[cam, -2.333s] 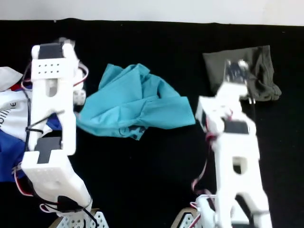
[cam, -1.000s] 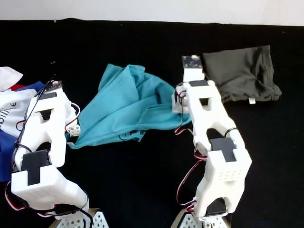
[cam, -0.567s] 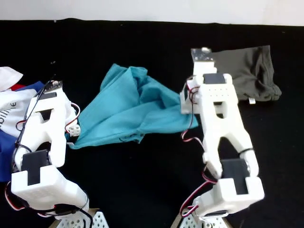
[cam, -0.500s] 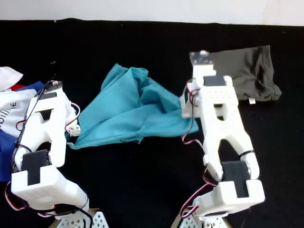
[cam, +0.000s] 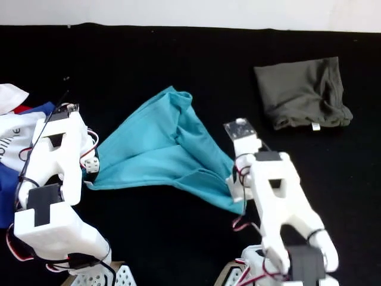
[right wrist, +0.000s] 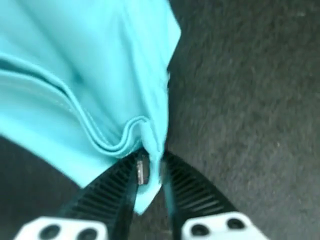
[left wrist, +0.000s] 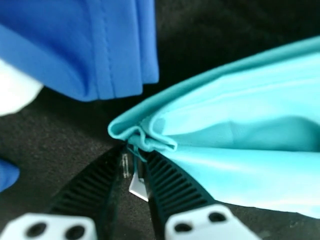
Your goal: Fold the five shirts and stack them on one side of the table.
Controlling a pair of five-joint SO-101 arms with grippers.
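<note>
Black table (cam: 178, 53), with teal shirt (cam: 166, 149) at its middle, stretched between two corners. Left gripper (left wrist: 136, 155) pressed together on teal shirt's left corner, pinching a bunched hem. Right gripper (right wrist: 150, 162) clamped on teal shirt's near right corner. Folded grey shirt (cam: 303, 92) beyond teal shirt's right side, well apart. Blue and white shirts (cam: 12, 134) just left of teal shirt

Shirt (cam: 161, 149) lies stretched across mid-worktop (cam: 178, 53) between two pincers, the left pincer (left wrist: 136, 156) at its left corner, the right pincer (right wrist: 150, 162) at its front right corner. A folded shirt (cam: 303, 92) sits behind on the right; a heap of shirts (cam: 15, 137) lies at the left edge.
</note>
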